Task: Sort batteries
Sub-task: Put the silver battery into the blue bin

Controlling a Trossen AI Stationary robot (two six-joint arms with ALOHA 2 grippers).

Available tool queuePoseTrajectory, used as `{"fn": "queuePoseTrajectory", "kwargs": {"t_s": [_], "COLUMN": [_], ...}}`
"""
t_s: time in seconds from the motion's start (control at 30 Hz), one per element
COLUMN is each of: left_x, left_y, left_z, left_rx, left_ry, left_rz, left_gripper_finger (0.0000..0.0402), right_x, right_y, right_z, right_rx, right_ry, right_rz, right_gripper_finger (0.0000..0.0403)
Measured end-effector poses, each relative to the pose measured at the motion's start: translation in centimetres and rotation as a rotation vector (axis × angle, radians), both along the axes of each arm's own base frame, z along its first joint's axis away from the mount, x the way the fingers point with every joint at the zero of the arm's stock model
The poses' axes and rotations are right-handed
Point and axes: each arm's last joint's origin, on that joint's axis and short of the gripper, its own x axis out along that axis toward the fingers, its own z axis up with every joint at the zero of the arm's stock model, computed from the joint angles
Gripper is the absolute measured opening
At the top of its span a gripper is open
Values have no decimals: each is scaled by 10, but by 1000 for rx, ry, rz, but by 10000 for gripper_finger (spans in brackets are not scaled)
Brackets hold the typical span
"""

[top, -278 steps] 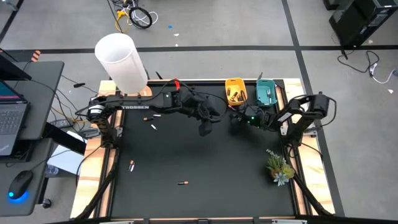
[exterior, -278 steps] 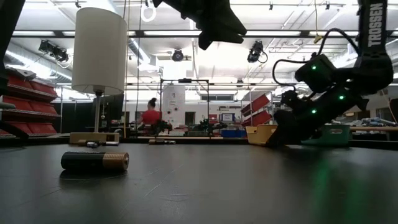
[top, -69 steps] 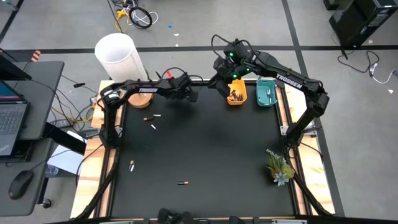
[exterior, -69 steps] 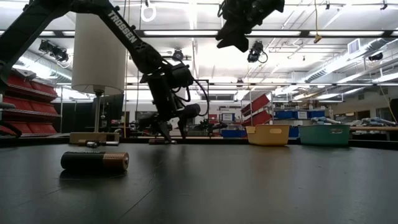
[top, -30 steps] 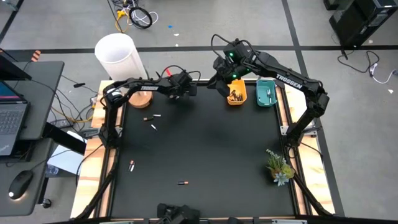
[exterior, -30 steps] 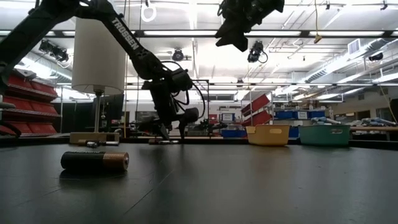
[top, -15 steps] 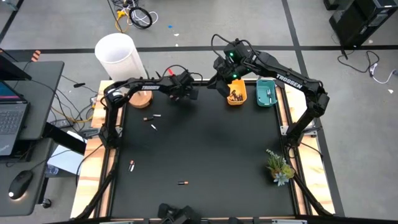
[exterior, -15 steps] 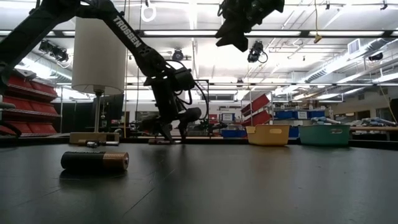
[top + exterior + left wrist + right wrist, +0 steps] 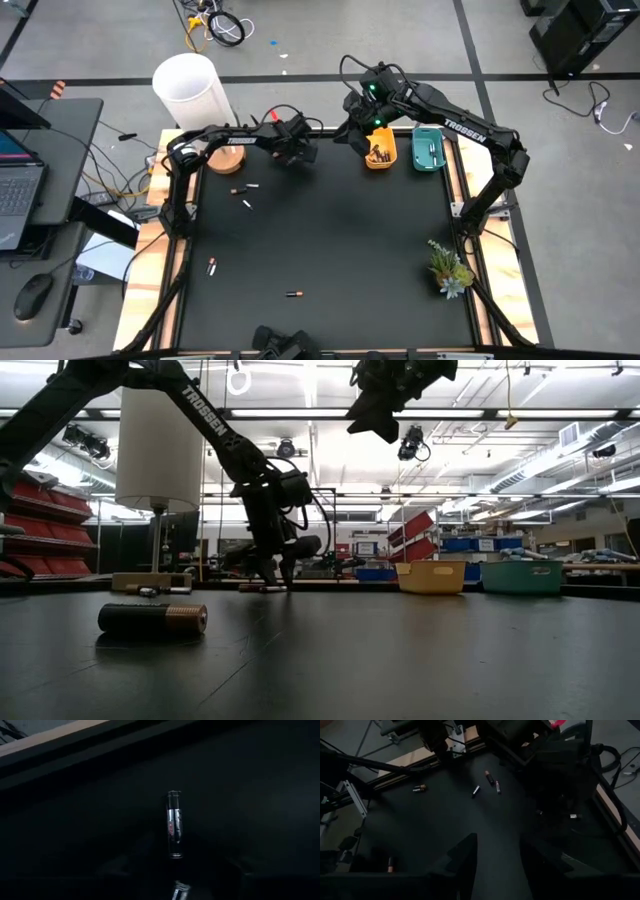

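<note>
A small silver battery (image 9: pixel 174 832) lies on the black table (image 9: pixel 330 250) near its far edge. My left gripper (image 9: pixel 277 578) points down over it, open, one finger on each side of the battery and dark table showing between. My right gripper (image 9: pixel 495 855) hangs open and empty high above the table (image 9: pixel 352 132), beside the yellow tray (image 9: pixel 379 148). Loose batteries lie at the far left (image 9: pixel 246 204) and near the front (image 9: pixel 293 294). One black battery with a copper end (image 9: pixel 152 619) lies close to the low camera.
The yellow tray holds several batteries, and a teal tray (image 9: pixel 429 150) stands to its right at the far edge. A tall white cylinder (image 9: pixel 192 95) stands on a wooden base at the far left corner. A small plant (image 9: pixel 449 268) stands at the right edge.
My left gripper has stayed over the battery at the far edge, has rolled about its own axis and tipped a little. Its fingers have drawn closer together on either side of the battery.
</note>
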Motion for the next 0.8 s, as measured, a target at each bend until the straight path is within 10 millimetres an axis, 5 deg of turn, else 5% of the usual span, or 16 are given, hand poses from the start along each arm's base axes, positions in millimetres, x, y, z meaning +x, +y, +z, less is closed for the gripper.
{"fn": "queuePoseTrajectory", "kwargs": {"t_s": [0.5, 0.8], "left_x": [-8, -6], "left_y": [-4, -9], "left_z": [-2, 2], "left_rx": [-60, -89], "left_ry": [93, 145], "left_rz": [-69, -140], "left_gripper_finger": [23, 3], "right_x": [1, 2], "right_y": [-2, -2], "right_z": [2, 3], "right_rx": [-13, -8], "right_ry": [-21, -34], "right_rz": [-3, -6], "right_gripper_finger": [155, 155]}}
